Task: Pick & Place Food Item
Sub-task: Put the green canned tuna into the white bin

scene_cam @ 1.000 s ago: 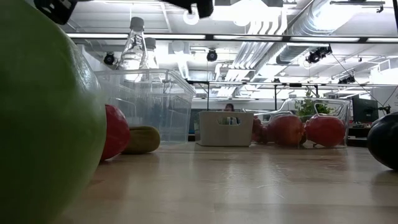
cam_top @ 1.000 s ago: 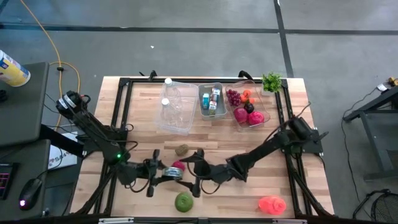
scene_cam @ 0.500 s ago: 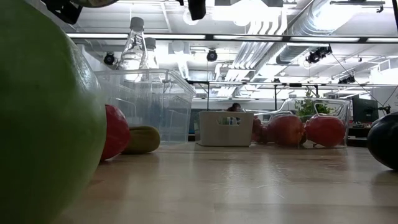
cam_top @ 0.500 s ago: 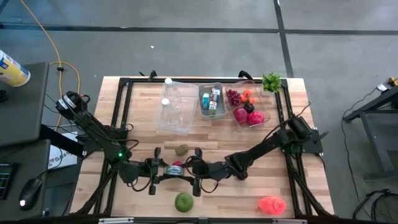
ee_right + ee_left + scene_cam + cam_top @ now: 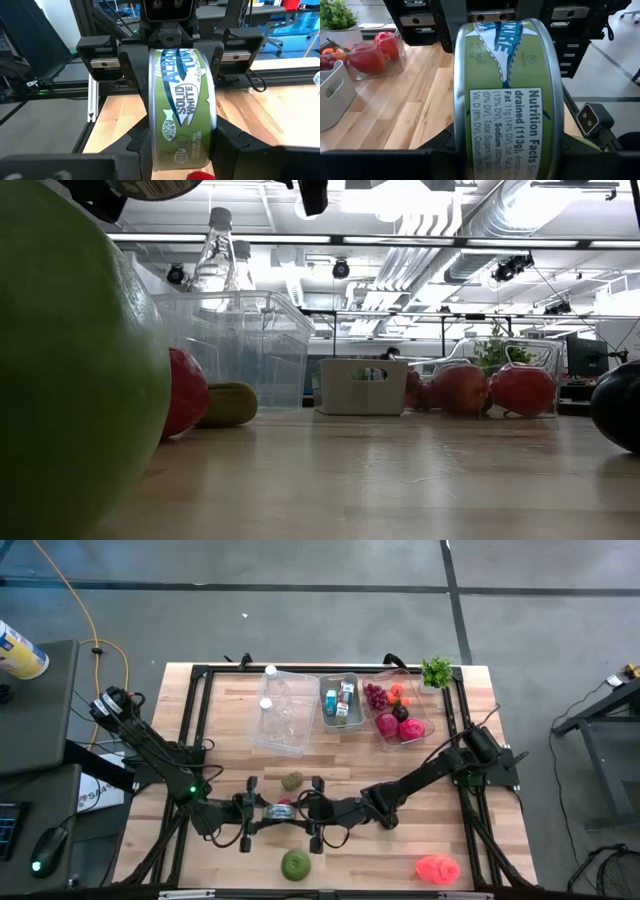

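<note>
Grey concrete floor with dark seam lines. Yellow cable trailing across. Light wood desk in black frame. Side bench with mouse. Open ceiling with strip lights, silver ducts, black rails.
</note>
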